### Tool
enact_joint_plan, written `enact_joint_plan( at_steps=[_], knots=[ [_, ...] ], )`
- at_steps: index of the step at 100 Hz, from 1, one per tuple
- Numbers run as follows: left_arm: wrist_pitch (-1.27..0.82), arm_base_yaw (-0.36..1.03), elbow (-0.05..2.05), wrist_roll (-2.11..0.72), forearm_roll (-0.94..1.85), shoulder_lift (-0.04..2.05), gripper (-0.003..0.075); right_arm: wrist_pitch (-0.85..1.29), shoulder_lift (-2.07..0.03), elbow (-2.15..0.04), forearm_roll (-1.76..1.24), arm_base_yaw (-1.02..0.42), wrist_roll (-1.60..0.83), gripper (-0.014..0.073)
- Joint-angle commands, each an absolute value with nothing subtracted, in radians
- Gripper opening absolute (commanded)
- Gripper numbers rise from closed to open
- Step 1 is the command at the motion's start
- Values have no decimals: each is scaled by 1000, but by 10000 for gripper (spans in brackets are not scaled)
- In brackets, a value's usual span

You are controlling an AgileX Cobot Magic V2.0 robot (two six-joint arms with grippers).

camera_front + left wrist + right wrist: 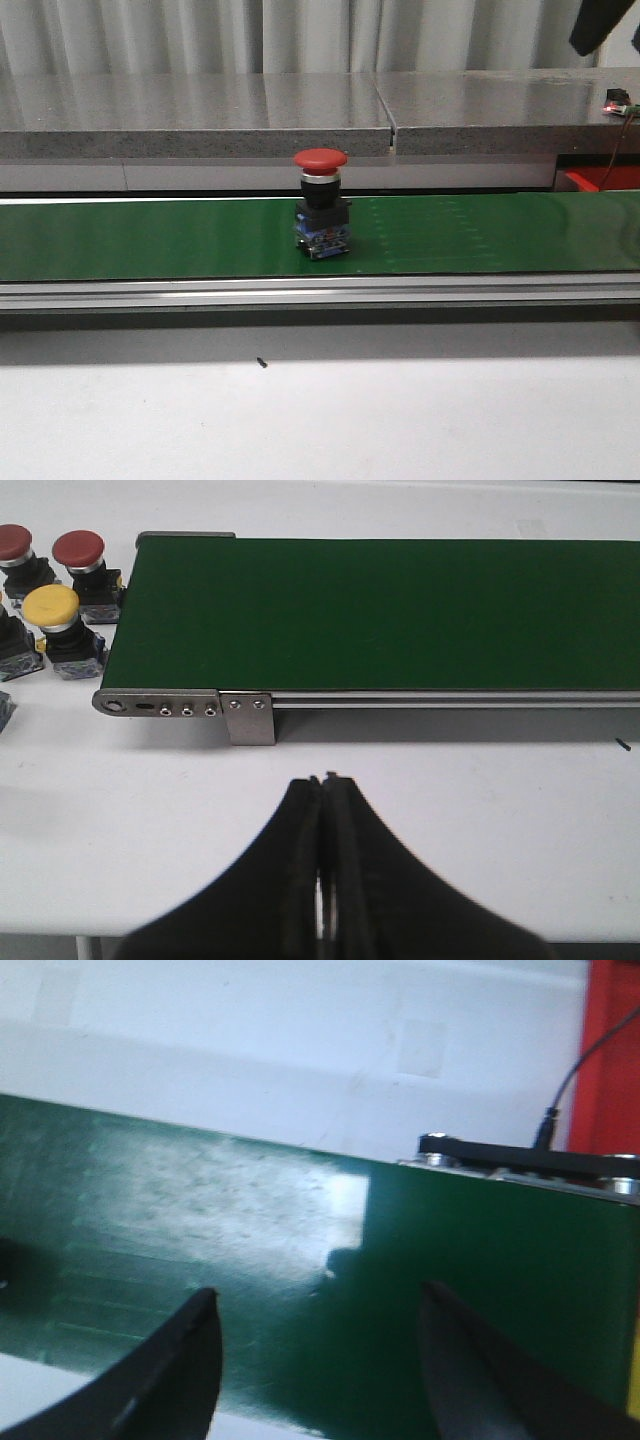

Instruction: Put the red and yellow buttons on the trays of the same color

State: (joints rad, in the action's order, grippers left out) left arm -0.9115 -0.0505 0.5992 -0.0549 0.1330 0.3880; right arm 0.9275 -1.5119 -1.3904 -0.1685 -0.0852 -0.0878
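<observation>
A red button point(320, 160) on a black and blue base stands upright on the green belt point(150, 240), alone near its middle. In the left wrist view, two more red buttons point(78, 550) point(12, 542) and a yellow button point(51, 605) stand on the white table beside the belt's end. My left gripper point(325, 780) is shut on nothing, over bare table in front of the belt point(400, 610). My right gripper point(320, 1305) is open above the belt point(200, 1210), with nothing between its fingers. A red tray point(610, 1060) lies past the belt's end, and a yellow strip point(634, 1390) shows at the frame edge.
A grey stone ledge point(200, 110) runs behind the belt. The belt's metal rail point(300, 292) runs along its front side. A cable point(570, 1070) and a black bracket point(520, 1152) sit at the belt end by the red tray point(600, 180). A dark arm part point(600, 25) hangs at upper right.
</observation>
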Motion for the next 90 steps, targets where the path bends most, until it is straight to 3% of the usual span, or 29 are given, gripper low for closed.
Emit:
enact_joint_plan(
  at_steps=[1,37,90],
  knots=[
    [-851,-43,625,-54,149,394,-20,921,-1469,-1412,-173,-138,-113,436],
    [-851,-43,625,-54,149,394,-20,991,-1479,-1411,-173,-314,-255,436],
    [-851,-43,625,-54,149,394,-20,979,-1612,-1411,-204,-343,-404,436]
  ],
)
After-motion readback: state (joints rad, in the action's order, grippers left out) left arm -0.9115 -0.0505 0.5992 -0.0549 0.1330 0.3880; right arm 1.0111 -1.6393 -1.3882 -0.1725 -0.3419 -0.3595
